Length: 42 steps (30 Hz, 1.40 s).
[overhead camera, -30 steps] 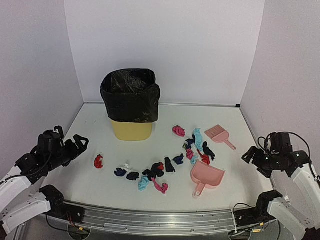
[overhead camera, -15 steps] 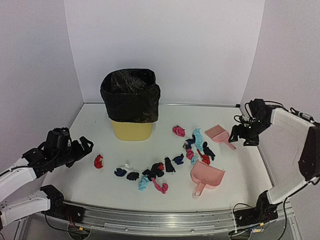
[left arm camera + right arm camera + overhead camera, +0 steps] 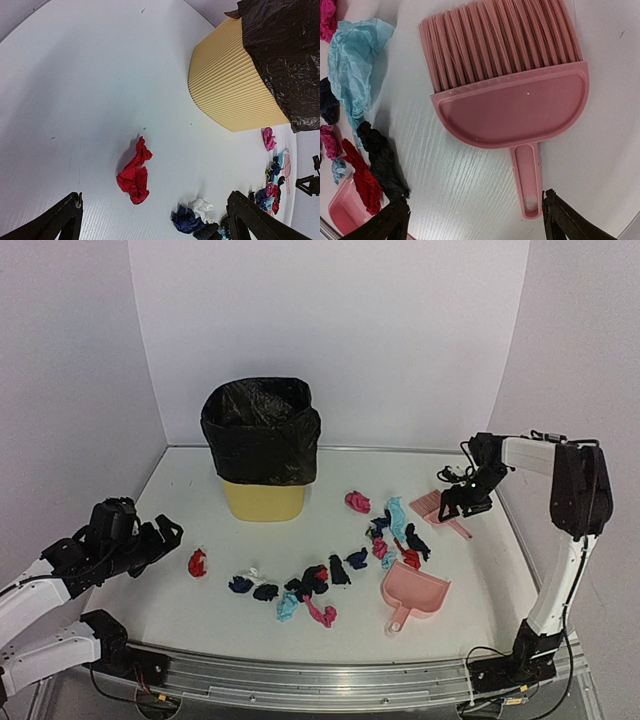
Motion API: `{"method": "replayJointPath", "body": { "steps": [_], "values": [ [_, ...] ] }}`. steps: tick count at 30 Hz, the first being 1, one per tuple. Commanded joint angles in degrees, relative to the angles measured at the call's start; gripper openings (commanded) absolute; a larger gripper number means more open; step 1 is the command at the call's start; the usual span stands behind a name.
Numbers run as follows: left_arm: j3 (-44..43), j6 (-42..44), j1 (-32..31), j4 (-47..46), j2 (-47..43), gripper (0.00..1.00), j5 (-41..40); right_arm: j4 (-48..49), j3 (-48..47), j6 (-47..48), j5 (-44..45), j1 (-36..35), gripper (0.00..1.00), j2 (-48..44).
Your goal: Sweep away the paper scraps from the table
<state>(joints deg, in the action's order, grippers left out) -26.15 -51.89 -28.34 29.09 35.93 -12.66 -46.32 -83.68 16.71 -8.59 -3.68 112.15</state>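
Several paper scraps [image 3: 320, 580] in red, pink, light blue, navy and black lie in a band across the middle of the table [image 3: 180, 610]. A lone red scrap [image 3: 197, 562] lies at the left end and also shows in the left wrist view [image 3: 134, 172]. My left gripper [image 3: 165, 535] is open and empty just left of it, with the scrap ahead between its fingers [image 3: 65, 217]. The pink hand brush [image 3: 437, 508] lies at the right. My right gripper [image 3: 455, 502] is open above its handle [image 3: 527, 180], and the handle end lies beside the right finger [image 3: 570, 225].
A yellow bin [image 3: 264, 498] with a black liner [image 3: 262, 428] stands at the back left. The pink dustpan [image 3: 412, 592] lies front right, next to the scraps. White walls close the sides and back. An aluminium rail [image 3: 320, 680] runs along the front edge.
My right arm swung from the front right to over the pink brush, its gripper open. My left gripper barely moved.
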Motion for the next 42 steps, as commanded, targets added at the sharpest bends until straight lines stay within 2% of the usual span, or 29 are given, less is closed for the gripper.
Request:
{"method": "replayJointPath", "body": {
  "steps": [1, 10, 24, 31, 38, 42],
  "values": [
    [-2.51, -0.48, -0.05, 2.14, -0.48, 1.0, -2.27, -2.5, -4.45, 5.74, 3.35, -0.13, 0.88, 4.33],
    [-2.71, -1.82, -0.05, 1.61, 1.0, 1.0, -2.51, -3.38, -6.43, 9.26, 7.98, -0.15, 0.84, 8.46],
    [-3.12, -3.04, -0.05, 2.6, 1.3, 1.0, -4.77, -3.78, -5.58, 8.06, 11.02, -0.2, 0.51, 13.29],
    [-2.98, -3.4, -0.05, 2.85, 0.16, 1.0, -5.72, -3.7, -3.31, 7.89, 13.45, -0.76, 0.31, 12.22],
    [-2.94, -3.77, -0.05, 4.66, -1.89, 1.0, -6.84, -3.59, -2.16, 8.95, 16.54, -3.11, 0.15, 10.98],
    [-2.73, -3.57, -0.03, 5.25, -4.42, 1.0, -6.7, -2.68, -1.47, 6.41, 16.92, -3.58, 0.06, 8.03]
  ]
}}
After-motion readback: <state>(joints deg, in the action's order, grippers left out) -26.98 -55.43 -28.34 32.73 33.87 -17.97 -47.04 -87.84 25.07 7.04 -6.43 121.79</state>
